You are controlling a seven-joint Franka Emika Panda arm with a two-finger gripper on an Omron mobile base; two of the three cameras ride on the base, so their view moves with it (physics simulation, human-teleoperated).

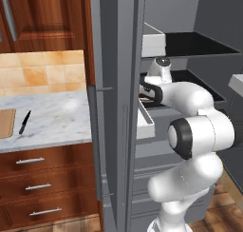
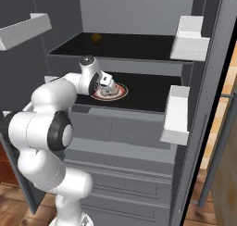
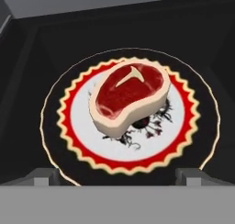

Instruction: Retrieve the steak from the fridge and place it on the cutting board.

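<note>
The steak (image 3: 131,97), red with a pale rim, lies on a round plate (image 3: 183,142) with a red ring on a black shelf inside the open fridge (image 2: 139,16). My gripper (image 3: 117,177) hovers just above the plate, open, and its two fingertips (image 3: 43,176) stand wide apart on either side of the steak without touching it. In the right base view the gripper (image 2: 107,87) hangs over the plate (image 2: 119,94) on the middle shelf. The cutting board (image 1: 5,122) lies on the marble counter at the far left, partly cut off by the frame.
A small black knife (image 1: 24,121) lies beside the board. The fridge door (image 1: 116,107) with its long handle (image 1: 95,140) stands between counter and arm. White bins (image 2: 190,37) line the door. A small orange thing (image 2: 96,38) sits on the upper shelf.
</note>
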